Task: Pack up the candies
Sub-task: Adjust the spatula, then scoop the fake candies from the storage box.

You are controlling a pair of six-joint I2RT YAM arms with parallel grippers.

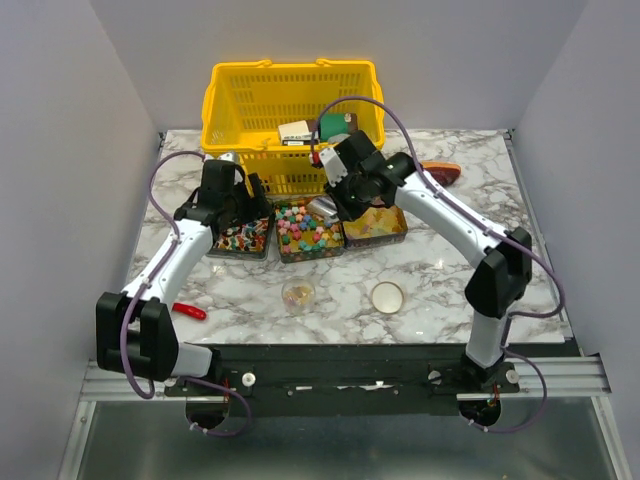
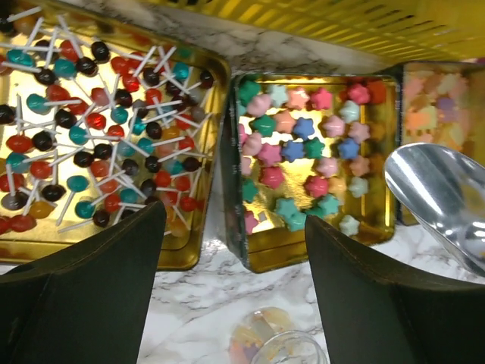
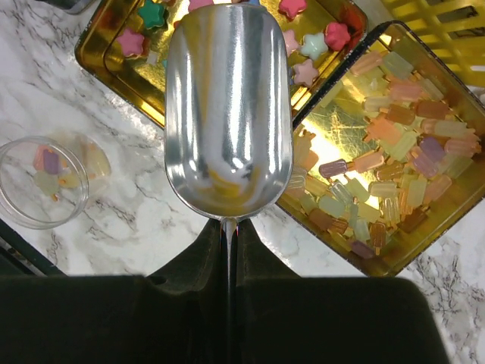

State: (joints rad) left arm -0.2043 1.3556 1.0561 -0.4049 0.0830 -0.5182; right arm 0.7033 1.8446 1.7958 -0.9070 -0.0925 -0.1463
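Three gold trays hold candies: lollipops [image 2: 91, 129] on the left, star candies [image 2: 303, 144] in the middle, popsicle-shaped gummies [image 3: 394, 152] on the right. My right gripper [image 3: 229, 235] is shut on the handle of an empty metal scoop [image 3: 227, 106], which hovers over the gap between the star tray and the gummy tray. My left gripper [image 2: 231, 265] is open and empty, above the right edge of the lollipop tray, beside the star tray. A clear cup [image 3: 42, 182] with a few candies stands on the table, also in the top view [image 1: 298, 294].
A yellow basket [image 1: 290, 110] with boxes stands behind the trays. A round lid [image 1: 387, 296] lies right of the cup. A red-handled tool [image 1: 190, 311] lies near the left arm. A red-brown item [image 1: 440, 170] lies right of the basket.
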